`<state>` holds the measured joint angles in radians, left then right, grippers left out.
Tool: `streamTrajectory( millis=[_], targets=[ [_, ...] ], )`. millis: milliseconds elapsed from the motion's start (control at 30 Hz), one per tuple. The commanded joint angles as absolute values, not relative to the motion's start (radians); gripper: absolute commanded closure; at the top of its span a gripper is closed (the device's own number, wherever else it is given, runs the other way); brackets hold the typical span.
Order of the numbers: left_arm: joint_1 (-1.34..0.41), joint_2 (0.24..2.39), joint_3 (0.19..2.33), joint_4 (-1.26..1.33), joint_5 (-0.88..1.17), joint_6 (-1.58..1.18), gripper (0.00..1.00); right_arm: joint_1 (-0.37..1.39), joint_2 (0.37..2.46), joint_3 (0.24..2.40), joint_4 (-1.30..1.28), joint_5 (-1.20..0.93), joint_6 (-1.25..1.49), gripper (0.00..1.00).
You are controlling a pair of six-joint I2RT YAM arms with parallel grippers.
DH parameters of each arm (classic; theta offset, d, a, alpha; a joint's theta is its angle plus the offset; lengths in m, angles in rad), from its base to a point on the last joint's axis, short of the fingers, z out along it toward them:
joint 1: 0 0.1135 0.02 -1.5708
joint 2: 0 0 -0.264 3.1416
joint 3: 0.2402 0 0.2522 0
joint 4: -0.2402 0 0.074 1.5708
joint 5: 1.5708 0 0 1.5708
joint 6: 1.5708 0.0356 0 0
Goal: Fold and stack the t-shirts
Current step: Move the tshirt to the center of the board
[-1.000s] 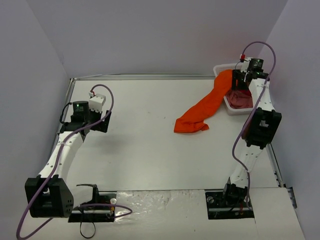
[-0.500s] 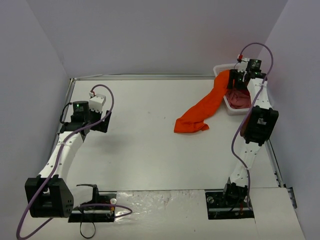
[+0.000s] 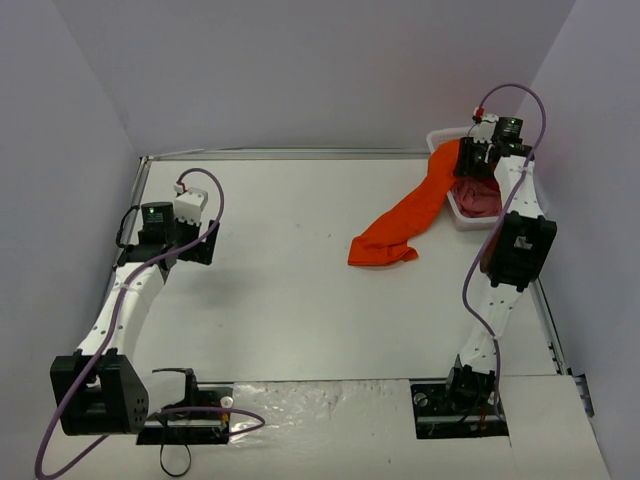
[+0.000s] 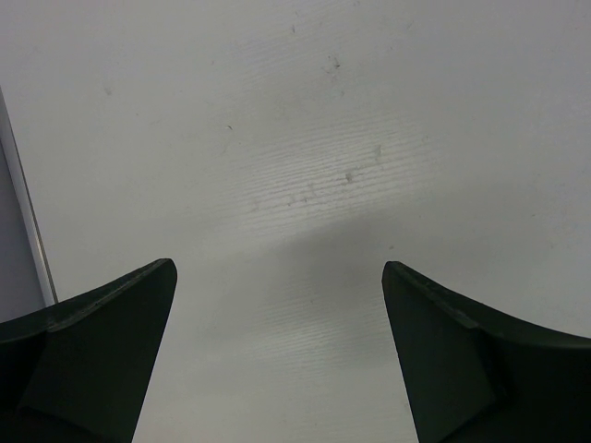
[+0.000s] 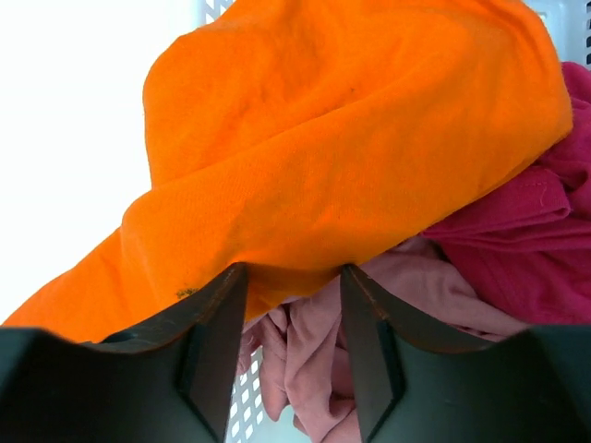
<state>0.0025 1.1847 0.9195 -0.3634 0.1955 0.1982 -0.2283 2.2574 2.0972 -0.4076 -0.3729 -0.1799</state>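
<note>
The bright orange t-shirt (image 3: 400, 225) trails from the white lattice basket (image 3: 462, 218) at the back right down onto the table. My right gripper (image 3: 476, 160) hangs over the basket's rim. In the right wrist view its jaws (image 5: 293, 269) stand partly apart under the orange t-shirt's (image 5: 351, 138) lower fold. That fold's edge and loose dusty pink cloth (image 5: 314, 351) lie in the gap, not squeezed. A crimson t-shirt (image 5: 545, 240) lies at the right. My left gripper (image 3: 190, 205) is wide open over bare table (image 4: 277, 268) at the far left.
The basket's lattice wall (image 5: 242, 406) shows through the gap between the right fingers. Red and pink cloth (image 3: 482, 200) fills the basket. A raised rim (image 3: 280, 154) runs along the table's back edge, with grey walls behind and at both sides.
The right jaws have narrowed around the orange fold, and the right wrist has shifted slightly to the left. The left gripper has barely moved, still wide open.
</note>
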Motion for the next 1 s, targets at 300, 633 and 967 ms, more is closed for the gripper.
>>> streamTrajectory(
  millis=[300,633,967],
  targets=[
    [0.031,1.189,0.931,-0.362,0.221,0.198,0.06,-0.227,2.279,2.145,-0.39,-0.42,-0.172,0.73],
    [0.041,1.18,0.933,-0.368,0.232,0.196,0.06,-0.227,2.261,2.126,-0.39,-0.419,-0.176,0.98],
    [0.043,1.183,0.933,-0.367,0.245,0.195,0.06,-0.225,2.131,2.115,-0.39,-0.399,-0.196,1.0]
  ],
)
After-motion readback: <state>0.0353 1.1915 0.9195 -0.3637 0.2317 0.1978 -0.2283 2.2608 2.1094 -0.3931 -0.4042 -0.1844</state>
